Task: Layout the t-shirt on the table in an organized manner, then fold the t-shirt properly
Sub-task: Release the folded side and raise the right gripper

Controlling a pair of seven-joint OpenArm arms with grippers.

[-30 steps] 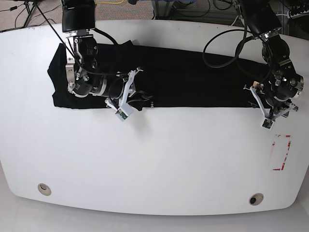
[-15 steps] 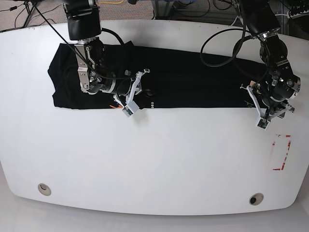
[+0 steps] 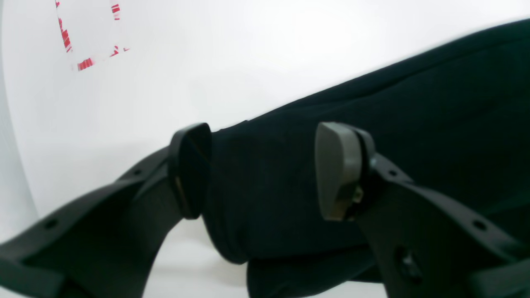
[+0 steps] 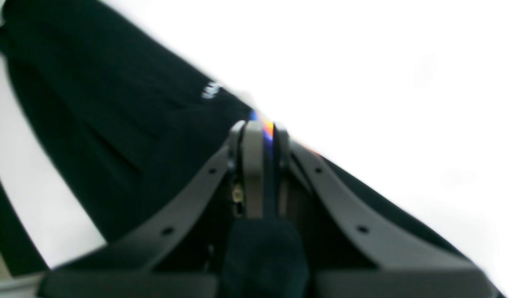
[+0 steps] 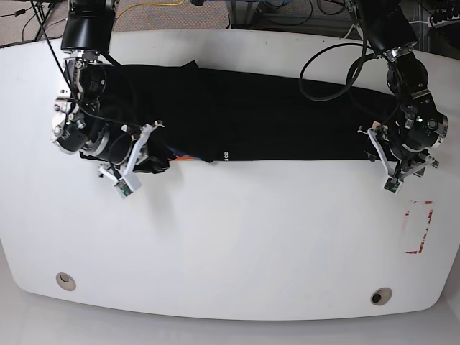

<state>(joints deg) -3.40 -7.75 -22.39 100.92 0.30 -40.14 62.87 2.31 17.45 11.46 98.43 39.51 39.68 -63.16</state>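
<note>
- Currently I see the large black soft cloth t-shirt [image 5: 266, 118] lying as a long band across the far half of the big glossy white table [image 5: 230, 244], running from the left side of the base view to the right.
- Right gripper [image 4: 262, 136]: I read the jaws as pressed together, empty, above the black cloth. In the right wrist view the two grey pads [image 4: 251, 165] stand almost touching, with dark fabric below them.
- A small blue-orange print patch [image 4: 267, 126] shows just above the closed pads, at the hem edge. A tiny white label mark [image 4: 210, 90] sits further along the same edge; this view is blurred.
- In the base view the right arm [image 5: 86, 122] sits at the left end of the garment, and the cloth near it lies flat.
- Left gripper [image 3: 265, 169]: I read the jaws as standing wide apart. The left pad [image 3: 190, 169] and right pad [image 3: 333, 169] straddle the rounded end of the folded cloth; one pad lies at the cloth edge, but I cannot tell whether it touches.
- In the base view the left gripper [image 5: 395, 162] sits at the right end of the garment, at its near corner.
- A broken red tape rectangle [image 5: 419, 227] lies on the tabletop near that gripper, apart from the cloth.
- Two round grommet holes, one left [image 5: 66, 280] and one right [image 5: 381, 295], sit near the front edge.
</note>
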